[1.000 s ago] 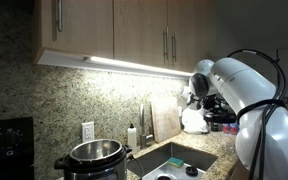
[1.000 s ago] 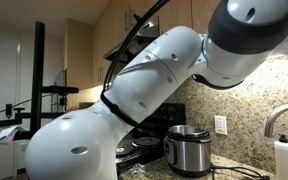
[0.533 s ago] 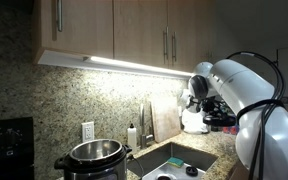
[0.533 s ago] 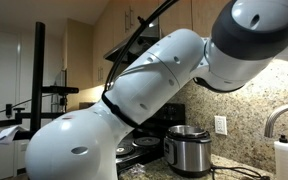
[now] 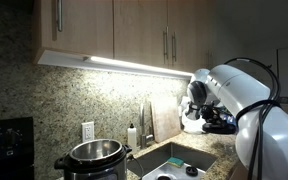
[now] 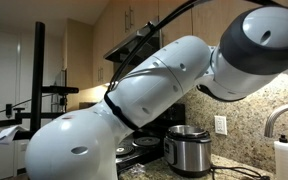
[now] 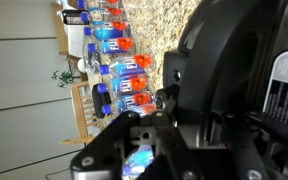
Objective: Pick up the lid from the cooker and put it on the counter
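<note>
Your gripper (image 7: pixel 142 150) is closed, and there's something big and black in it. It's low over the counter on the right, well apart from the cooker (image 5: pixel 94 160). The cooker sits on the counter (image 5: pixel 216 146) between the black stove (image 5: pixel 6 140) and the sink (image 5: pixel 174 158), right at the sink's edge. Its top is a dark patch inside a shiny ring, so the lid is off. The sink holds a green sponge and a small black thing. A soap bottle (image 5: pixel 132 135) and a leaning cutting board (image 5: pixel 166 118) line the back wall. Upper cabinets (image 5: pixel 134 30) hang over the cooker, with open air between.
</note>
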Controlling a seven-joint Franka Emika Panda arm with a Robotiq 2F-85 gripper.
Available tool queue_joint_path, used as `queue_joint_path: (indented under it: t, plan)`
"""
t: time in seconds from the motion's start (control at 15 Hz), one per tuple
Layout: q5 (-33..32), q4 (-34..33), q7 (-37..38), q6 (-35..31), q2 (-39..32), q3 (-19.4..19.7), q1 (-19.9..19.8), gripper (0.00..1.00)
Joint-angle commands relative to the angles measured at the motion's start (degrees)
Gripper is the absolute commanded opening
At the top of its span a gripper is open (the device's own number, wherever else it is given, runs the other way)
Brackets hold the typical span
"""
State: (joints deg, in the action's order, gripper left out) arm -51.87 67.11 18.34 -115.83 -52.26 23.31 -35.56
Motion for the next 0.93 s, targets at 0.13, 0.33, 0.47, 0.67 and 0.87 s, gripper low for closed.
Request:
queue_joint_path:
  t: [0.13,0.33,0.47,0.67,0.87]
  plan:
    - [0.2,-1.8,2.1,-0.2,-1.3,0.4,-0.7,0.04]
    - [0.0,-0.9,5.2,-2.7,-1.6,0.3,-0.9,0.04]
    - [-0.2,-0.9,7.0,-3.9,-2.2,0.5,-1.0,0.04]
    - [-0.3,-1.4,8.7,-4.5,-3.3,0.6,-0.8,0.04]
    - [-0.2,-1.9,9.9,-4.5,-4.1,0.6,-0.7,0.04]
